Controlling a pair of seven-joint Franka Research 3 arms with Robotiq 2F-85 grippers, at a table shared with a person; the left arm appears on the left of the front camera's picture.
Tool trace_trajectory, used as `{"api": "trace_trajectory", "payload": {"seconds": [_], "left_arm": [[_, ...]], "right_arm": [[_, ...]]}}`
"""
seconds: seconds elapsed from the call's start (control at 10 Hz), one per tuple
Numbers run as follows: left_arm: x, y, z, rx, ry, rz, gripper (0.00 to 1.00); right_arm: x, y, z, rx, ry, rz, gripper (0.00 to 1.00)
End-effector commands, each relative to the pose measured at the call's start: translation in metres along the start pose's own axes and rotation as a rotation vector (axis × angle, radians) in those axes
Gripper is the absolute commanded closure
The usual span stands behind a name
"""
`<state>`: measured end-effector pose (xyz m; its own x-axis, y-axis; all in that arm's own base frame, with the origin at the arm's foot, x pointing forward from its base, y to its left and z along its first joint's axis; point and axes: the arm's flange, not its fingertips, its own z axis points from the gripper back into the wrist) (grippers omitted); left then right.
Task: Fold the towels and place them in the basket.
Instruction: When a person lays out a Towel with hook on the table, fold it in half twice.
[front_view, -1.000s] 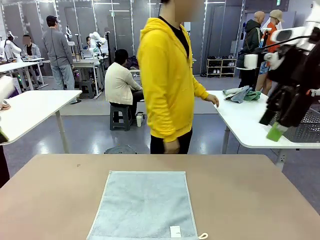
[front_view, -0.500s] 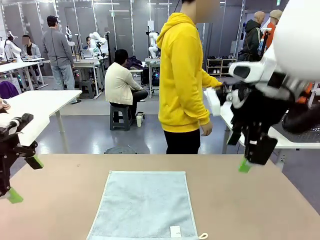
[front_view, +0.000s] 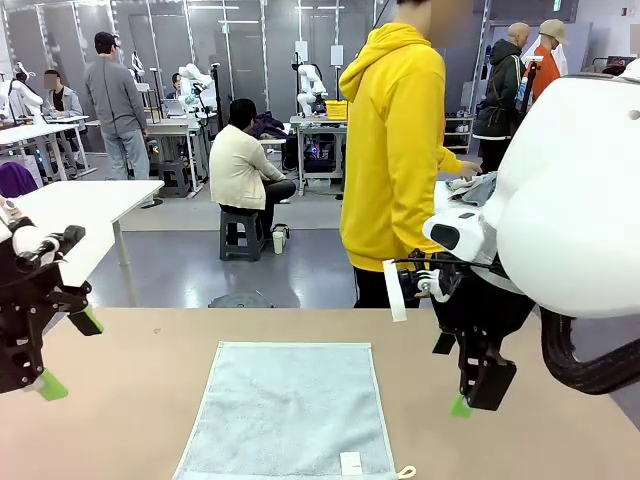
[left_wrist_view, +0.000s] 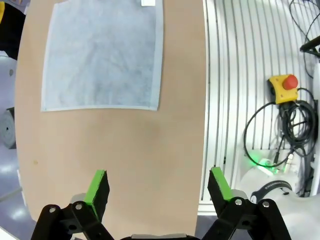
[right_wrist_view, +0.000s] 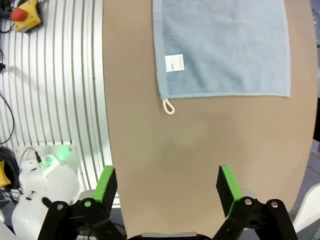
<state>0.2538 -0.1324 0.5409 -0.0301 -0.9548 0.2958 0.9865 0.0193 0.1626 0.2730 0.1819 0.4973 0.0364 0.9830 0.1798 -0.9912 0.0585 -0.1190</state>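
Towel (front_view: 290, 410) is lying flat + unfolded mid counter (front_view: 120, 400), reaching from near the far edge back toward the robot-side edge, sides square to the counter edges. It's looking near square to me, so I can't call a long axis either way. Loop tag (right_wrist_view: 169, 106) is sitting at the towel corner nearest the robot-side edge, on the R.

Both tools are hanging open, jaws wide, nothing in them. L tool (front_view: 68, 354) is hovering out by the counter's left edge, well apart from the towel's L side. R tool (front_view: 455, 375) is hovering over bare counter near the towel's R side, so the R arm is the nearer one.

So the towel is sitting btw the two tools, each side facing its own arm. In both wrist views it's lying ahead of the tool w/ bare counter in btw, not under it yet.

My read: the fold isn't started. Next move is prob each tool coming inward + down onto its own side's corners, and L is going to have farther to travel.
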Motion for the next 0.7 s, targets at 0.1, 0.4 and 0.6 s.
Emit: {"api": "trace_trajectory", "payload": {"seconds": [0.1,0.4,0.6], "left_arm": [[0.0,0.0,0.0,0.0,0.0,0.0,0.0],[0.0,0.0,0.0,0.0,0.0,0.0,0.0],[0.001,0.001,-0.001,-0.004,-0.009,0.005,0.0]], "right_arm": [[0.0,0.0,0.0,0.0,0.0,0.0,0.0],[0.0,0.0,0.0,0.0,0.0,0.0,0.0],[0.002,0.002,0.0,0.008,-0.002,-0.013,0.0]]}}
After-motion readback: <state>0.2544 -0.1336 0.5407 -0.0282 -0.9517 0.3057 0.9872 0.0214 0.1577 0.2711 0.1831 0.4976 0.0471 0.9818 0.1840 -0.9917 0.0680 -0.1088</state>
